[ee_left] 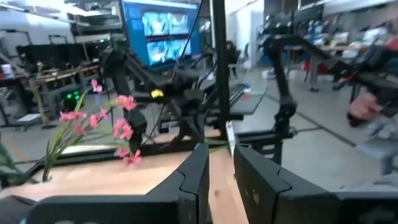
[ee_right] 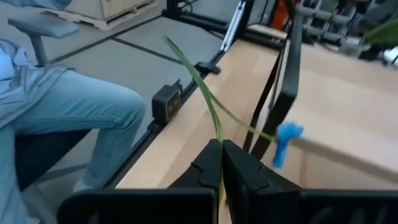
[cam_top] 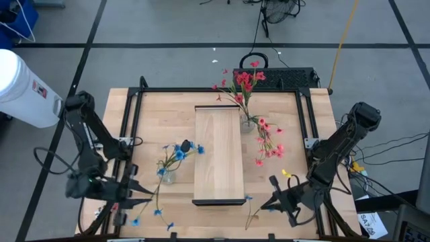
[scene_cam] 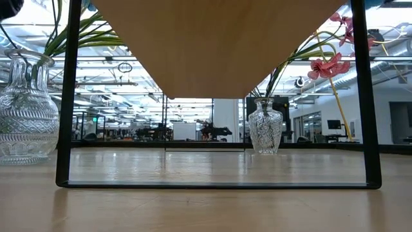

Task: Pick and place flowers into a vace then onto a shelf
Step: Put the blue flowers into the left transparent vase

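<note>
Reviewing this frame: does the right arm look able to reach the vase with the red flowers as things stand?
Probably not right away: the right gripper is shut on a blue flower stem. The path to the vase looks free, beside the shelf.

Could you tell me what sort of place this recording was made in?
Probably a robotics lab or open workshop. Beyond the table, the left wrist view shows a large monitor and benches crowded with equipment; the low view shows a long hall with ceiling lights.
</note>
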Motion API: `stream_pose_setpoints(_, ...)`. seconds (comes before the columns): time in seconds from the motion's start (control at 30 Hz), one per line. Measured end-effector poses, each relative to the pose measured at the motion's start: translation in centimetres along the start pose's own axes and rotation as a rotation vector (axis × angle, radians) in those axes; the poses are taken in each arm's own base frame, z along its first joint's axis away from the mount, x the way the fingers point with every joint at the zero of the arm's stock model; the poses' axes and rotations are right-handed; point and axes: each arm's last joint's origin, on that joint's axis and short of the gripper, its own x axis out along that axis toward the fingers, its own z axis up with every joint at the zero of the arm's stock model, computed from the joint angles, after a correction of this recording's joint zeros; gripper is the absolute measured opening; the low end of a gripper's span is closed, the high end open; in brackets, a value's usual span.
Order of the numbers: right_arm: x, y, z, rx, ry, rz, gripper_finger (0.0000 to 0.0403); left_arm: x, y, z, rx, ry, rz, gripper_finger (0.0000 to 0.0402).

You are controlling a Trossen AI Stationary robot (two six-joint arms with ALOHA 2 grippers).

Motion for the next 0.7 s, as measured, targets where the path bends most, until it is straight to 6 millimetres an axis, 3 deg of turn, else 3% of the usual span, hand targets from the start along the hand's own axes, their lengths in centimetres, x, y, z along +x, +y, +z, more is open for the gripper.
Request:
stream_pose_setpoints(0.17,0.1,0.1,1.3,-0.083,-0.034,-0.071,0.0000,-1.6,1.1,-0.6,0.006,0.000,-0.063,0.0081)
stream_pose_setpoints(0.5,0.0,-0.8,5.1,-0.352,-0.082,-0.265,0.0000,-4.7,5.5,-8.6,-0.180,-0.217,-0.153,0.0081)
stream_pose_setpoints(0.7,0.6,-3.1,7.3,-0.443,0.006,-0.342,0.0000,-5.3,6.4,-10.6,-0.158,-0.232,-0.155,0.0081)
